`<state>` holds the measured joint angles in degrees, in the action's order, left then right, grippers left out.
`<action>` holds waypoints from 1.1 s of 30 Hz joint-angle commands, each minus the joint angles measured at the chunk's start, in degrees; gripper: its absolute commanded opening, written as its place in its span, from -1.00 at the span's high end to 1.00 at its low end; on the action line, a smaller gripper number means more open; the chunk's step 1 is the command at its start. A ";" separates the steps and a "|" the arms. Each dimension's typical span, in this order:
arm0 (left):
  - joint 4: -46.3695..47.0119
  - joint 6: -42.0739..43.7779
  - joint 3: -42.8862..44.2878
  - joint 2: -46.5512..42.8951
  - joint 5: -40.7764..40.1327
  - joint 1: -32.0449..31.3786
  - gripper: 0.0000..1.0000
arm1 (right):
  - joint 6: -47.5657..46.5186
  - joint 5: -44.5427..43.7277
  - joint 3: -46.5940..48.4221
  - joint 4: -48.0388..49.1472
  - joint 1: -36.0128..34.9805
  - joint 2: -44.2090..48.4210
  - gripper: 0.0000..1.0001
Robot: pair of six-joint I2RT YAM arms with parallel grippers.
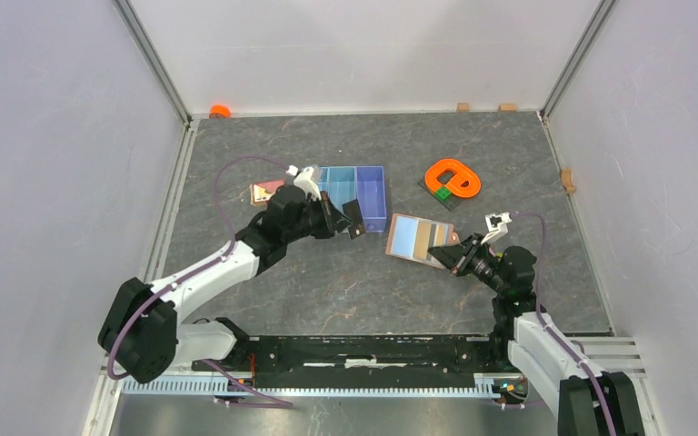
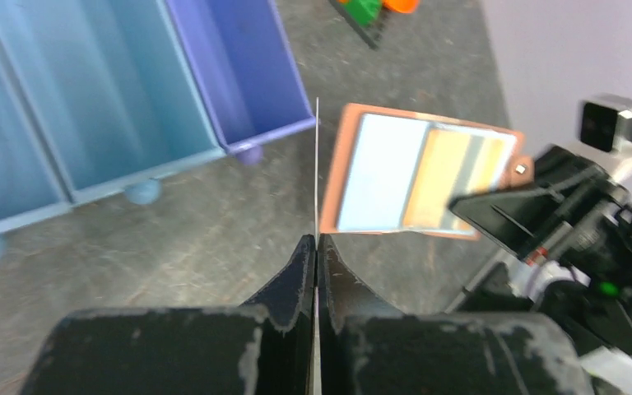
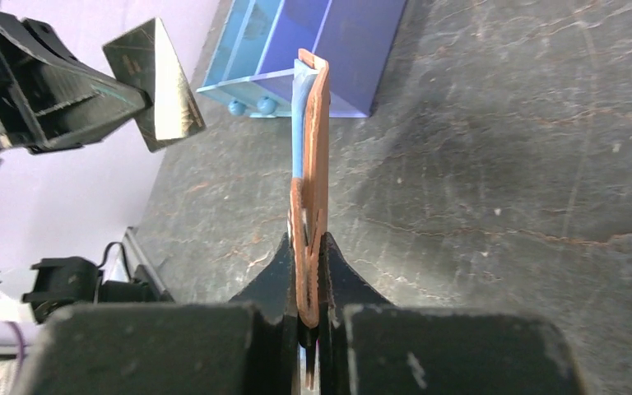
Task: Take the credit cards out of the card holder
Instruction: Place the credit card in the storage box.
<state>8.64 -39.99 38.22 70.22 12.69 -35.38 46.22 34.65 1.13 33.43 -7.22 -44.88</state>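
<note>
Marble tabletop: by the tray my left claw pinches a card; my right claw clamps the holder steady for pulling.

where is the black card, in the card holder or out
Out: the left fingers pinch the black card clear of the card holder.

Card holder is open: salmon-brown cover, grey-blue pockets facing up, right of centre, pinched at its near-right edge by the right hand. Tan card shows in its pocket. Black card is out, clamped in the left hand, just left of the holder.
</note>
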 commanded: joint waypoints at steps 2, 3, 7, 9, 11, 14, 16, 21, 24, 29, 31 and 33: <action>-18.51 9.13 12.58 4.50 -12.45 -0.13 0.96 | -5.28 -4.89 3.59 -5.70 0.20 3.08 1.00; -20.17 9.84 14.24 5.17 -14.86 -0.14 0.96 | -5.49 -4.98 3.72 -5.89 0.19 3.13 1.00; -23.10 13.63 17.19 5.89 -24.99 -0.13 0.96 | -6.08 -5.37 3.97 -6.34 0.19 2.99 1.00; -24.56 15.21 18.36 6.10 -29.43 -0.15 0.95 | -6.13 -5.30 3.94 -6.17 0.19 2.96 1.00; -27.89 15.78 21.10 6.98 -31.23 -0.14 0.95 | -6.16 -5.30 3.96 -6.10 0.19 2.83 1.00; -32.93 16.03 26.07 9.79 -31.74 -0.13 0.96 | -6.42 -5.38 4.02 -6.00 0.19 2.69 1.00; -38.06 16.79 30.97 12.39 -32.53 -0.18 0.96 | -6.65 -5.63 4.04 -6.01 0.24 2.51 1.00; -50.50 19.80 43.36 19.78 -40.58 0.45 0.96 | -7.05 -5.91 3.99 -5.79 0.24 1.66 1.00; -56.21 20.82 49.49 25.80 -39.32 2.28 0.95 | -6.89 -5.56 3.94 -5.37 0.19 1.26 1.00; -60.06 23.54 56.42 33.97 -32.83 4.83 0.96 | -6.97 -5.59 3.92 -5.20 0.19 1.66 1.00; -61.26 24.04 58.42 36.51 -31.01 5.76 0.96 | -7.02 -5.74 3.85 -5.22 0.21 1.97 1.00; -61.84 24.26 59.69 38.39 -29.87 6.59 0.96 | -7.03 -5.89 3.88 -5.28 0.23 2.13 1.00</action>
<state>-48.14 -19.46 93.78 105.71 -20.78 -30.28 40.16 29.39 2.68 25.17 -7.22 -43.64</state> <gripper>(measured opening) 0.033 0.045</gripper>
